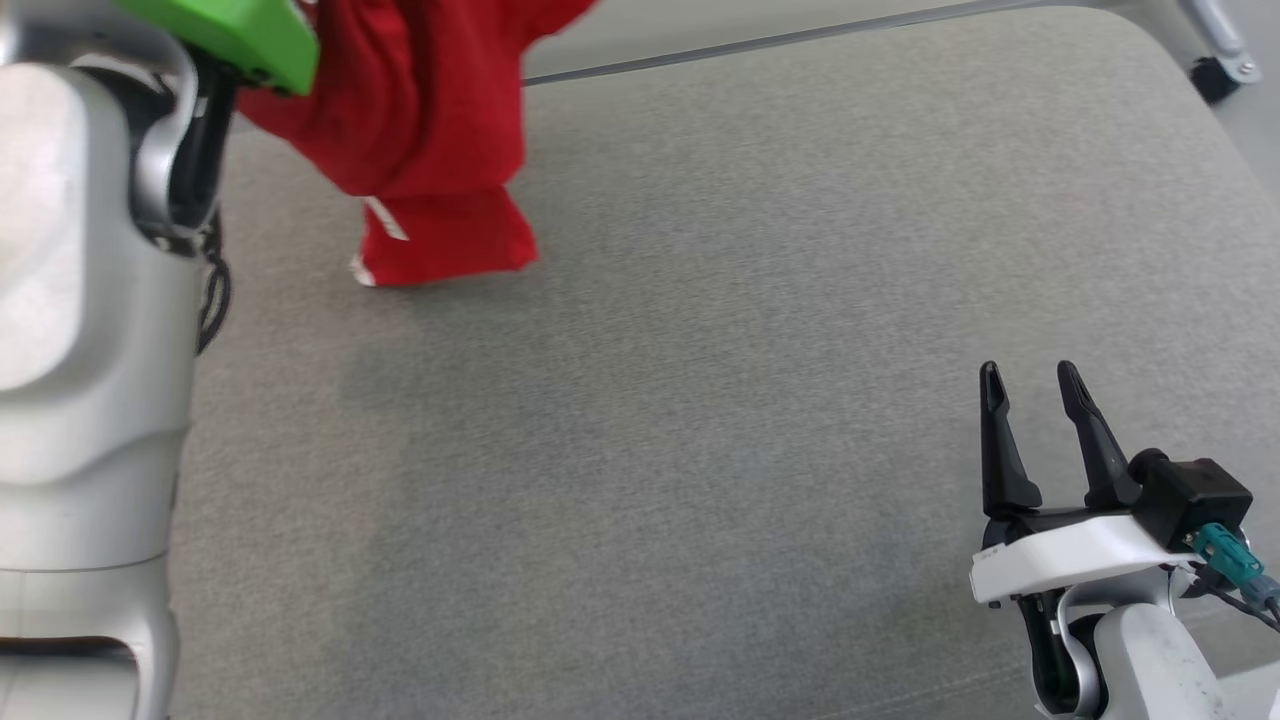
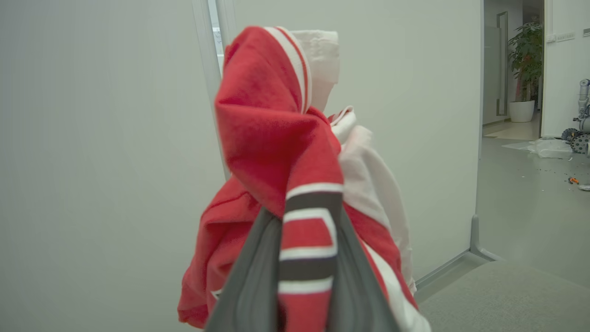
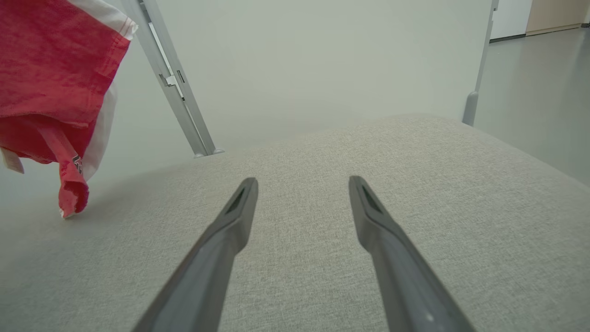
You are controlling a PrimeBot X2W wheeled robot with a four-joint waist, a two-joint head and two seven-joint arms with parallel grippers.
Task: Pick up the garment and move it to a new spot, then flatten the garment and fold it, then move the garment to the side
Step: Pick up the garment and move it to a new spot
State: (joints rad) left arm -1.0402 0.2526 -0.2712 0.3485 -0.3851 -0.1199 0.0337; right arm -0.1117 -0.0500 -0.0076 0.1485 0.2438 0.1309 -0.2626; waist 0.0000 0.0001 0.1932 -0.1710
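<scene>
1. Currently the left hand [image 2: 306,221] is almost fully closed, pinching the red-and-white garment [image 2: 272,129] by its striped edge. The rest bunches up over and around the hand. Risk: the grip is on one narrow strip, so the weight of the hanging bulk could pull it free.
2. The garment is lifted and hangs in a clump from that hand over the far left part of the bench [image 1: 700,450]. Its lowest fold is at or just above the grey top; I cannot tell if it touches. Risk: if it touches, a sideways carry drags that end and twists the clump further.
3. The clump looks tangled, with red and white layers wrapped together. Risk: set down like this it lands in a heap, so flattening gets harder and a layer could end up trapped underneath.
4. The garment is near the bench's far edge, with a metal rail [image 1: 760,42] and a pale partition [image 2: 92,138] just behind. Risk: a release or swing here could drop part of it off the edge or snag it on the rail.
5. The right hand [image 1: 1029,375] is wide open and holds nothing. It sits low over the near right of the bench, well apart from the garment. Risk: no second grip is ready, so a slip on the left has no backup. I judge it needs a long reach across before it can help spread the cloth.
</scene>
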